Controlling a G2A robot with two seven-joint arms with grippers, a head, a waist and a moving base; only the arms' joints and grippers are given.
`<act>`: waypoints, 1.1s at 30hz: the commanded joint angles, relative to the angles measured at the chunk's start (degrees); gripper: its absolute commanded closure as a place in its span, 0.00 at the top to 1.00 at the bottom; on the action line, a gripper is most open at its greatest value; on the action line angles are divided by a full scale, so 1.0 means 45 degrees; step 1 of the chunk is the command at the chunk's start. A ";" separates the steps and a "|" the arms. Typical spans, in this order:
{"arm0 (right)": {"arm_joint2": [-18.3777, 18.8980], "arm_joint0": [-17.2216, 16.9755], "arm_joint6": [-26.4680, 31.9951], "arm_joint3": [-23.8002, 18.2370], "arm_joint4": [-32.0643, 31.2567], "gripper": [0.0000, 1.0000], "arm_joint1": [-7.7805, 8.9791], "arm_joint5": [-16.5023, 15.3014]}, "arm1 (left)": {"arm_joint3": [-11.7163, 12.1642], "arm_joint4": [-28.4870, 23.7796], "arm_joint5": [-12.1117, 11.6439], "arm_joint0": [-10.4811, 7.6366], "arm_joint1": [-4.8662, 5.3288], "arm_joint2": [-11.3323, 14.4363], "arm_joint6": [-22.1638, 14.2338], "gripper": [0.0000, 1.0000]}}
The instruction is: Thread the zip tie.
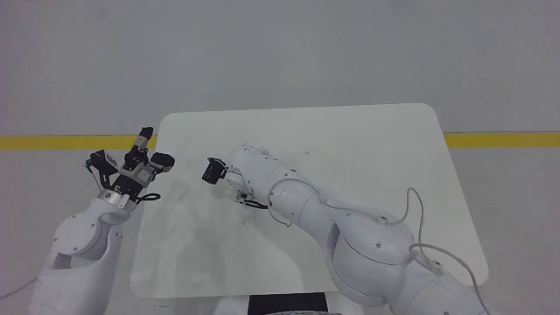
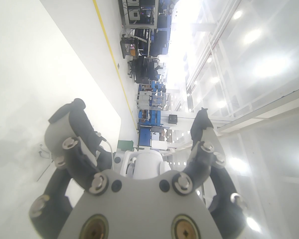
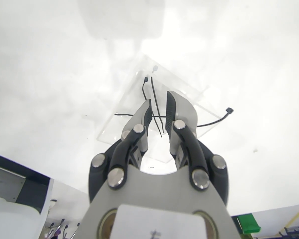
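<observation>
Right gripper [image 3: 158, 100] fingers narrowly apart straddling black zip ties [image 3: 153, 89] on clear tray [image 3: 129, 95], contact unclear; left gripper [image 2: 139, 108] spread wide, empty, beside table [image 1: 367, 140] edge

A clear tray [image 3: 182, 82] lies on the white table [image 1: 367, 157].

The right gripper [image 3: 158, 111] hides the middle of the long zip tie [image 3: 211, 123] — part of the clear tray [image 3: 189, 85] sits behind it too.

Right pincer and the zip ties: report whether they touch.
Cannot tell. The right wrist view shows the mostly shut right pincer straddling the zip ties, but neither contact nor gap shows plainly.
</observation>
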 commanded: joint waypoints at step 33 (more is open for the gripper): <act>0.0000 -0.0122 0.0142 0.0041 0.0013 0.11 0.0004 -0.0071 | 0.0000 0.0000 0.0000 0.0000 0.0000 0.0000 -0.0005 1.00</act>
